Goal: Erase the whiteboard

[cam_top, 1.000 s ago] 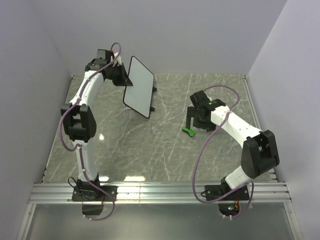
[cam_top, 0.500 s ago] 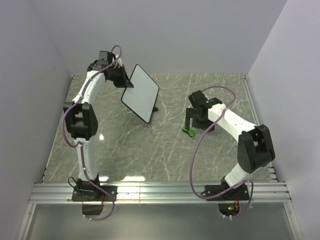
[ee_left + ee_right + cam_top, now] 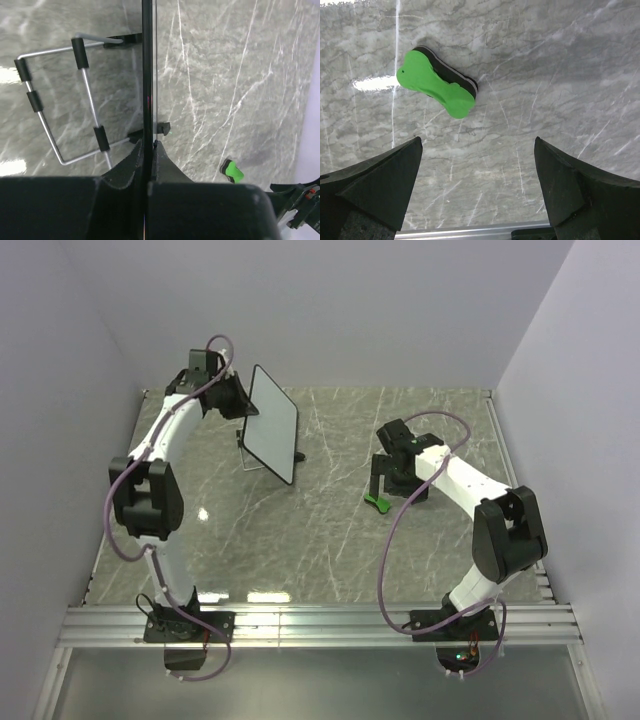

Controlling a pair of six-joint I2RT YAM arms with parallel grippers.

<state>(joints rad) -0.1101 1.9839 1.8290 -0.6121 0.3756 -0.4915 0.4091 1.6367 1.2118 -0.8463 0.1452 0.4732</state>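
At the back left of the table (image 3: 330, 540), I have the left gripper (image 3: 243, 412) clamped on the edge of the whiteboard (image 3: 272, 438).
From the left wrist camera I see the board edge-on, its thin black frame pinched tight between both fingers (image 3: 132, 155), with its wire stand (image 3: 60, 100) off to one side. From above, the board stands tilted, white face turned toward the right arm. My right gripper (image 3: 386, 486) hangs with jaws spread wide close by the green eraser (image 3: 437, 82), which lies flat on the marble, touched by neither fingertip.
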